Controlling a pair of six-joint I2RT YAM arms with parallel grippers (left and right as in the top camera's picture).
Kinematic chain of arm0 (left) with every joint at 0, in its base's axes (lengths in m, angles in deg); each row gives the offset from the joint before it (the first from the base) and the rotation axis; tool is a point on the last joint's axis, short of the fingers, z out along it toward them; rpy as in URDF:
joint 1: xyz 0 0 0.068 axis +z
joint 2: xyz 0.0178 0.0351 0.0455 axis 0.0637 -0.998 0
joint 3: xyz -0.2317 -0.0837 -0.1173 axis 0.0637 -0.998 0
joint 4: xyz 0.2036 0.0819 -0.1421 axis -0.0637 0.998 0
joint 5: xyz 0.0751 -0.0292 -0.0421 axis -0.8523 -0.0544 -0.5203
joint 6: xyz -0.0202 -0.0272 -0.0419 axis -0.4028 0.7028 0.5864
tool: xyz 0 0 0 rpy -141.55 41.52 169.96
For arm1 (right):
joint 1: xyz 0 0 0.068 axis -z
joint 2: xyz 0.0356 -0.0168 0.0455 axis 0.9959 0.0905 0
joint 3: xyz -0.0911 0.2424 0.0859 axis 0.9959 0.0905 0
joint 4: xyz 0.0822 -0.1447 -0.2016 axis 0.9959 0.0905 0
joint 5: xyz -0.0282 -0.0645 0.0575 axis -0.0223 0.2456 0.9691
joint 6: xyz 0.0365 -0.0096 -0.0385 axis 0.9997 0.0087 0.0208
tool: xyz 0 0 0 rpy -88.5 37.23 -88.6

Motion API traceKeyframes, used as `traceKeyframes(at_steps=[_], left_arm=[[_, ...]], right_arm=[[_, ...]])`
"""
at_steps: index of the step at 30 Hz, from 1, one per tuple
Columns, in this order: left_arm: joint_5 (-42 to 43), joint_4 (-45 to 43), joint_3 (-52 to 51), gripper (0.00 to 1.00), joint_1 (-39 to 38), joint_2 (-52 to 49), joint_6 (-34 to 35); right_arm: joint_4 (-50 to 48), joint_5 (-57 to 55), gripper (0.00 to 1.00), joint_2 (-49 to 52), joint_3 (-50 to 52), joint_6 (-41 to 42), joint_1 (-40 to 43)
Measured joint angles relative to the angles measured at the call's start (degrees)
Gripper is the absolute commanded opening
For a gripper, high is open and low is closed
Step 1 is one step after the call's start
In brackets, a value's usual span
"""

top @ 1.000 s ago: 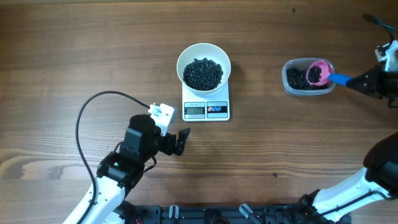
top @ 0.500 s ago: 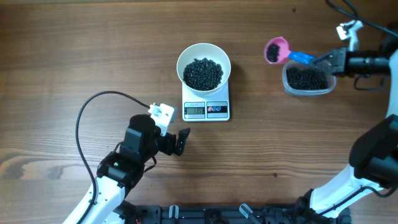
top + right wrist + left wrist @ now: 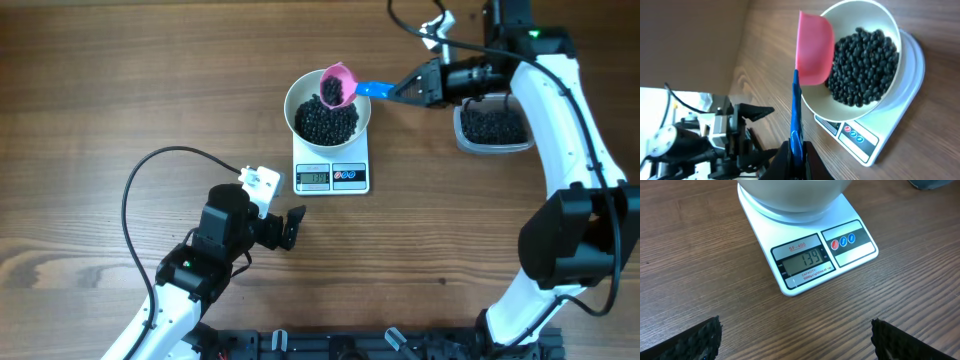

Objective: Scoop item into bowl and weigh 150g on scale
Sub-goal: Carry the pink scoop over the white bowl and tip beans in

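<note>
The white bowl point(image 3: 300, 92) stands on the white scale point(image 3: 331, 177) and holds a heap of tiny black beans point(image 3: 326, 119). My right gripper point(image 3: 405, 90) is shut on the blue handle of a pink scoop point(image 3: 338, 85), which hangs over the bowl's upper right rim with beans in it. In the right wrist view the scoop point(image 3: 814, 47) is tilted over the beans point(image 3: 865, 65), its handle pinched at my gripper point(image 3: 796, 161). My left gripper point(image 3: 290, 228) is held open above the table below the scale. Its view shows the scale point(image 3: 812, 255) reading 139 and the bowl's underside point(image 3: 790, 195).
A clear plastic tub point(image 3: 493, 128) with more black beans sits right of the scale, under my right arm. A black cable point(image 3: 150, 170) loops on the wood at the left. The left arm's body lies at the lower left.
My right arm has carried the scoop left from above the tub to over the bowl. The left arm has not moved.
</note>
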Motion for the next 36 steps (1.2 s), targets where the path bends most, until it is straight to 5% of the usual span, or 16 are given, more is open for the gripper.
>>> traceKeyframes(at_steps=[16, 36], left_arm=[[0.0, 0.0, 0.0, 1.0, 0.0, 0.0, -0.02], [0.0, -0.02, 0.0, 1.0, 0.0, 0.0, 0.0]], right_arm=[[4.33, -38.21, 0.04, 0.0, -6.88, 2.82, -14.75], [3.63, -48.81, 0.04, 0.0, -12.37, -1.97, -20.92]])
